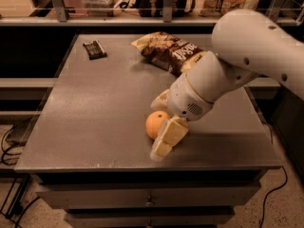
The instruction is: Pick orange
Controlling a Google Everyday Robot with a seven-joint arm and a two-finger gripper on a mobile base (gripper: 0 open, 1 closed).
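The orange (155, 122) lies on the grey table (95, 118), near the front edge and a little right of the middle. My gripper (156, 127) has come down over it from the right, on the end of the white arm (247, 56). One cream finger (168, 137) stands in front of the orange and covers its right side. The other finger (160, 100) shows behind the orange. The jaws are open with the orange between them. The orange's right side is hidden by the near finger.
A brown chip bag (168, 51) lies at the back of the table, partly behind the arm. A small dark wrapped bar (95, 49) lies at the back left. Shelves with clutter stand behind the table. Cables hang at the left and right of the table.
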